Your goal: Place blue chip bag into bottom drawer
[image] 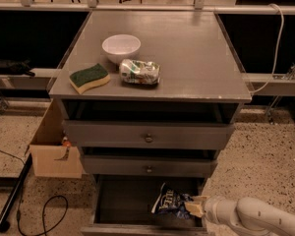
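The blue chip bag (pixel 168 200), dark navy foil with white lettering, is inside the open bottom drawer (pixel 123 200) at its right side. My gripper (pixel 192 207) comes in from the lower right on a white arm and holds the bag's right end. The bag is low in the drawer's dark interior; whether it rests on the floor of the drawer I cannot tell.
On the grey cabinet top (pixel 187 58) stand a white bowl (pixel 121 47), a green-and-yellow sponge (pixel 89 77) and a small green-and-white foil bag (pixel 139 72). Two upper drawers (pixel 148 137) with round knobs are shut. A cardboard box (pixel 54 151) and a black cable (pixel 39 215) lie at left.
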Action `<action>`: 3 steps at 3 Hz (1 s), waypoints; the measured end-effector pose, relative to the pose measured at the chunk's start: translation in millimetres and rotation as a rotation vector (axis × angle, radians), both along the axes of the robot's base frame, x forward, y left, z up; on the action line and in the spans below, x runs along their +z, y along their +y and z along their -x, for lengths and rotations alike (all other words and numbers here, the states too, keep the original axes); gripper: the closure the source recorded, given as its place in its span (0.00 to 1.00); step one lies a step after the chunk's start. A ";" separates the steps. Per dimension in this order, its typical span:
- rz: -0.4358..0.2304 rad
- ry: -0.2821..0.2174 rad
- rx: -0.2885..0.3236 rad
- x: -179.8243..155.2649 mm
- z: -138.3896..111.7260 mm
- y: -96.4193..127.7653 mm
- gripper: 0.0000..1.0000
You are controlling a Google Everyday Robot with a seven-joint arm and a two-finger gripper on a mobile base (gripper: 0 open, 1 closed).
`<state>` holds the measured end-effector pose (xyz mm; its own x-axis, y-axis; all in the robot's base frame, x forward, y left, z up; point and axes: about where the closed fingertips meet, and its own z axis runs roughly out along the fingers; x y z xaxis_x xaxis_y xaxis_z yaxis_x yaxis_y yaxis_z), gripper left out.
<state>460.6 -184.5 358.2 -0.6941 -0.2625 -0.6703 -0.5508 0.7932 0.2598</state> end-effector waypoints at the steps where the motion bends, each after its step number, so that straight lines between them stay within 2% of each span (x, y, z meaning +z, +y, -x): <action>1: 0.009 0.030 0.015 -19.3 -10.9 8.6 1.00; 3: 0.015 0.109 0.027 -74.9 -49.0 19.5 1.00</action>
<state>509.6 -165.0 283.3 -0.7552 -0.2912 -0.5873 -0.5410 0.7828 0.3075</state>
